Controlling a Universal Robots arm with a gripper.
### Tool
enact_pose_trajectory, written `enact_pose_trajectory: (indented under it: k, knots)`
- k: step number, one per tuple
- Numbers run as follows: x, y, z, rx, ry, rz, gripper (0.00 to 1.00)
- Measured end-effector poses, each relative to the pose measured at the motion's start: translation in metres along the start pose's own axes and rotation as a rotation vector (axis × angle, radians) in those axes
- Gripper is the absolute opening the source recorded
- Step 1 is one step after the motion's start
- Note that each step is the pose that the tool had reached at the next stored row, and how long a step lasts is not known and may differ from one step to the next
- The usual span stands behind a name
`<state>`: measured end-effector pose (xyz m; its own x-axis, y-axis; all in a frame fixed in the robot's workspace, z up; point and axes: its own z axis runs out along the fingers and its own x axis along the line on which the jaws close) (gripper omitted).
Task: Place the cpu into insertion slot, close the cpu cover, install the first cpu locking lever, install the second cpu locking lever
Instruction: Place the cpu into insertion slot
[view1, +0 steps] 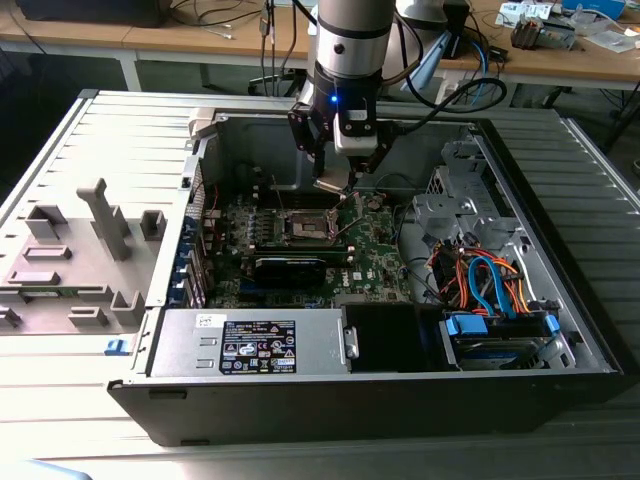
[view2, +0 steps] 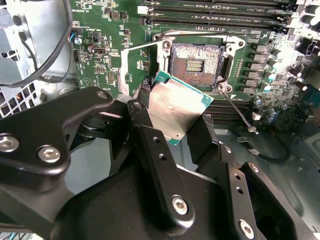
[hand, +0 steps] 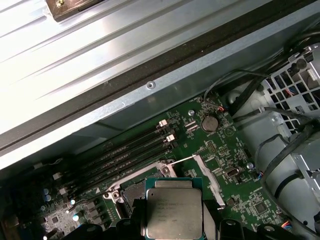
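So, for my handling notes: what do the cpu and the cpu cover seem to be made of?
The cpu: matte silver-grey metal top on a green board edge, likely laminate. The cpu cover: thin bare metal, probably steel, judging by its bright silvery sheen.

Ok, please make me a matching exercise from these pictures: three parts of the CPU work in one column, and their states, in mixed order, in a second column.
Column 1
1. cpu
2. slot
3. cover

Column 2
A. swung open, lying beside the slot
B. held by the gripper, off the board
C. empty, its dark centre uncovered

Pairs: 1-B, 2-C, 3-A
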<state>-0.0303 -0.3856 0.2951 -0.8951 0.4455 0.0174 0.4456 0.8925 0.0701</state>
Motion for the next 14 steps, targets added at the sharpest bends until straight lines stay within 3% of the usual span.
enact_pose_trajectory:
  k: [14]
  knots:
    - [0.0000,0.0000,0.0002,-0.0003,-0.0009,0.013,0.54]
